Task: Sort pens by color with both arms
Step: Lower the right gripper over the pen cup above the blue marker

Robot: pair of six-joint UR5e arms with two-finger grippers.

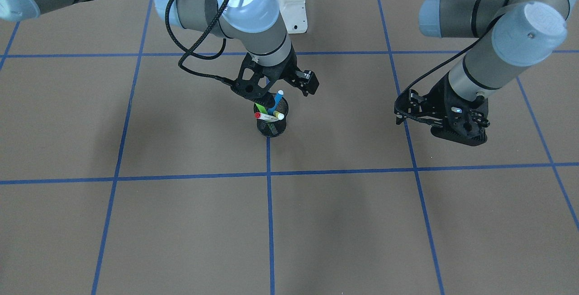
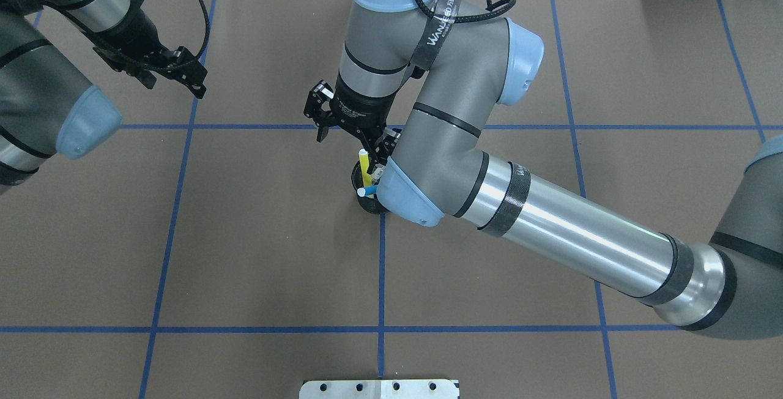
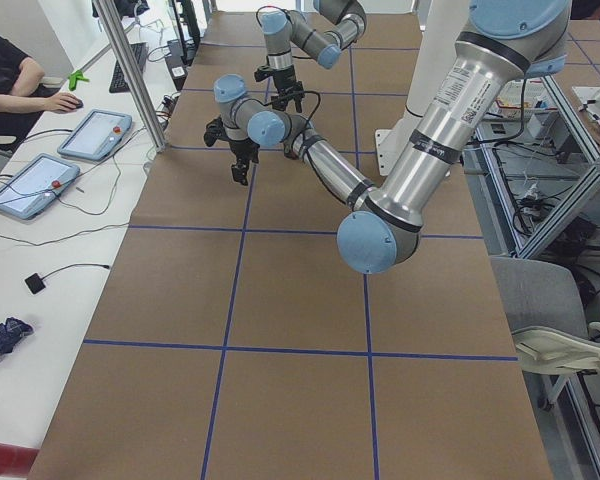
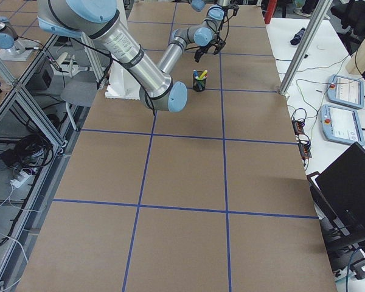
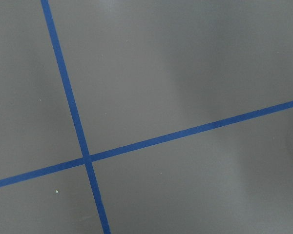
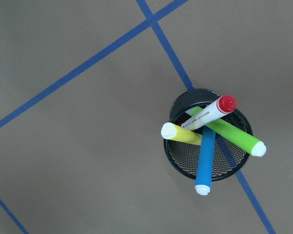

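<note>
Brown paper-covered bench (image 1: 344, 222) with blue tape lines (image 1: 181, 178) in a grid; its edges run out of the front view, but one shows along the top of the overhead view. Two grey-and-silver jointed arms, both cut off short of the shoulder: right arm (image 2: 550, 227) reaches to mid-bench, left arm (image 1: 484, 73) is off to its own side. In the overhead view the right arm's wrist covers part of the one black mesh cup (image 2: 365, 205). Right gripper (image 1: 278, 84) hangs just above the cup, jaws spread, holding nothing. Left gripper (image 2: 173, 84) is well apart over bare bench, jaws spread. Neither wrist view shows jaws. The cup stands upright on a tape line. It holds four leaning pens, lower ends hidden: one green pen (image 6: 229, 132), one blue pen (image 6: 205, 156), one yellow pen (image 6: 183, 134), one white-barrelled pen with a red end (image 6: 210, 113).
</note>
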